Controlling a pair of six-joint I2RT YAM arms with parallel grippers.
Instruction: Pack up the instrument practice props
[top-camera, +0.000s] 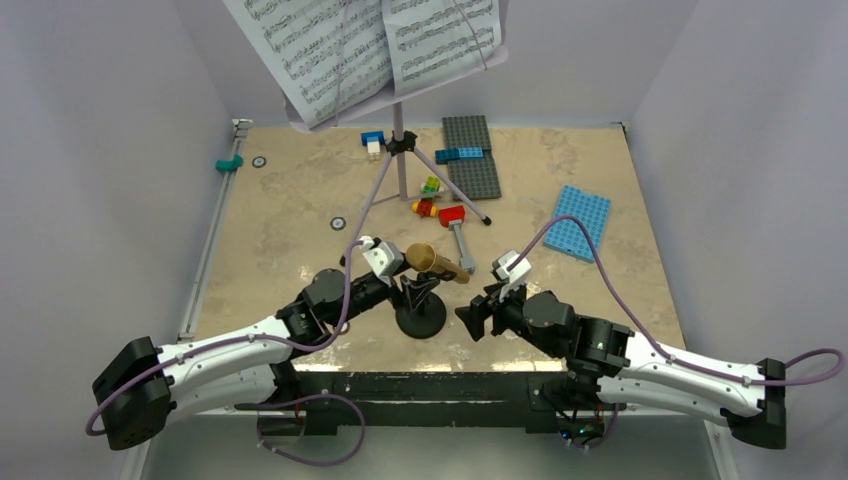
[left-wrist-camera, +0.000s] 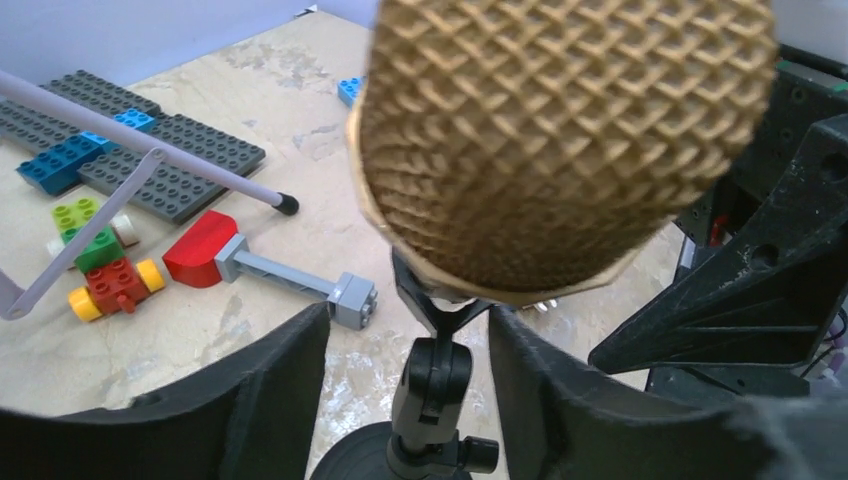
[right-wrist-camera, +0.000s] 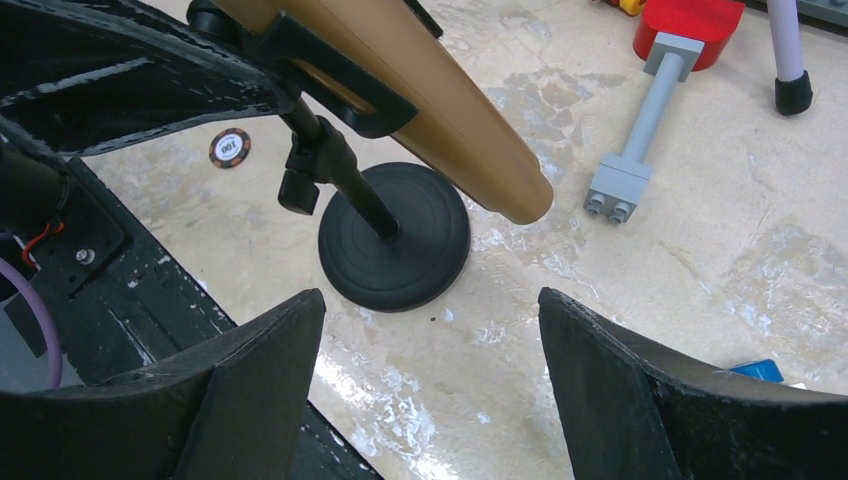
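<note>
On one desk (top-camera: 280, 220), one lilac music stand (top-camera: 400, 150) at mid far edge carries two sheet-music pages (top-camera: 310, 50). The left tool (left-wrist-camera: 405, 395), fingers apart, straddles the stem of one black mic stand (top-camera: 421, 322) by the near edge. The right tool (right-wrist-camera: 430, 400) gapes empty beside it. One gold microphone (top-camera: 432, 263) sits in the clip.

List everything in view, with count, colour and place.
music stand: one, lilac, far middle, on tripod legs
sheet-music pages: two showing, white, on the music stand
microphone: one, gold-brown, clipped in the mic stand
mic stand: one, black, near middle
grey baseplates: two, dark grey, right of the music stand
blue baseplate: one, blue, right side
toy hammer: one, red head, grey handle, centre
loose bricks: several, mixed colours, around the tripod
round discs: three, dark, left half
left gripper: one, black, open, astride the mic stand's stem
right gripper: one, black, open, empty, right of the mic stand
</note>
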